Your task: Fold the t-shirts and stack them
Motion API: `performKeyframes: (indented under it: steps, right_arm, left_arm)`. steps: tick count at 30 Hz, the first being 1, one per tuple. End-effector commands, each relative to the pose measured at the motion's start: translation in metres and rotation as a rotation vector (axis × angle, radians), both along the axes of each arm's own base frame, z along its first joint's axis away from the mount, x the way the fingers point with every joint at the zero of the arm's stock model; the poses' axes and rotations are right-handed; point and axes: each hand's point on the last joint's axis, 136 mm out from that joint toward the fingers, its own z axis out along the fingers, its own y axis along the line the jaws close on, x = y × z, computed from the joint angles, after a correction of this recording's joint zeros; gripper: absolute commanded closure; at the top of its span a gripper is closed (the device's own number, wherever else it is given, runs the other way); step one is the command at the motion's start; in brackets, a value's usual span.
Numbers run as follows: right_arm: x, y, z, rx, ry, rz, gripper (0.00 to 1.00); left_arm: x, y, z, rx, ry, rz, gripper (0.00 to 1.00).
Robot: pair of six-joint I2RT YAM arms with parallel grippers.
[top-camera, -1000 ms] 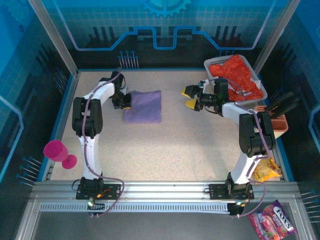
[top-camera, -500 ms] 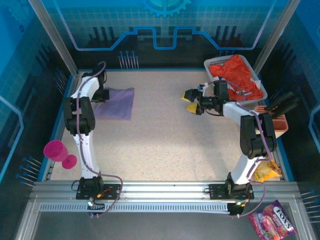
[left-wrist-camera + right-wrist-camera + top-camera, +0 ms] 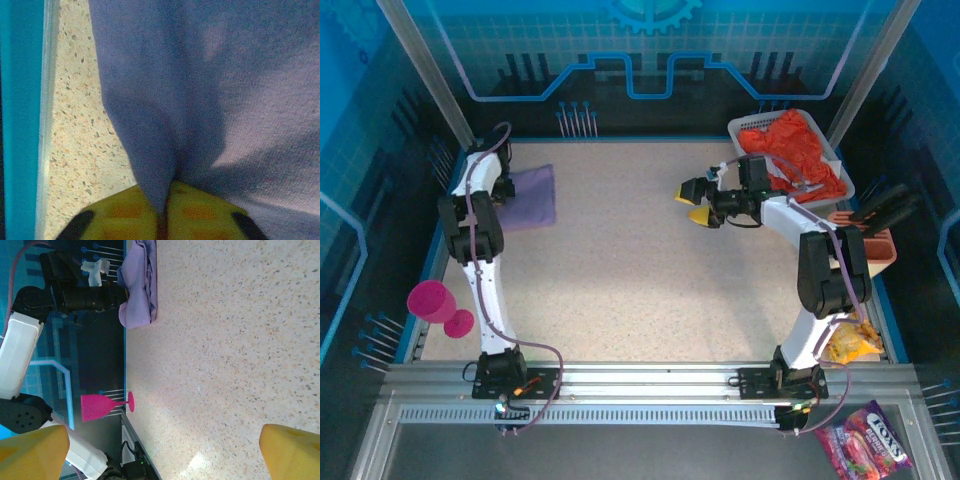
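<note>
Lying folded, lavender t-shirt (image 3: 530,197) runs near-to-far, left pincer (image 3: 163,202) pinching its edge.

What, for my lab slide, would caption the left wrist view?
The left gripper pinches a fold of the soft lavender-purple cloth t-shirt on the speckled beige table.

lavender t-shirt (image 3: 240,90): I see matt cloth, fine knit
surface (image 3: 235,340): speckled, stone-like, faint sheen to my eye
basket (image 3: 738,130): white plastic, smooth
orange t-shirt (image 3: 800,155): matt cloth
</note>
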Motion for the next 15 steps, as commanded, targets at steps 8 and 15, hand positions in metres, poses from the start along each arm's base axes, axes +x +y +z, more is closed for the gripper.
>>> performKeyframes:
  steps: [8, 15]
  right_arm:
    - [-0.013, 0.011, 0.003, -0.019, -0.007, 0.052, 0.02]
    - [-0.018, 0.011, -0.002, -0.010, -0.013, 0.049, 0.02]
  left_arm:
    - [0.011, 0.001, 0.060, 0.081, -0.091, 0.035, 0.24]
    - [0.020, -0.061, 0.108, -0.109, -0.261, 0.044, 0.15]
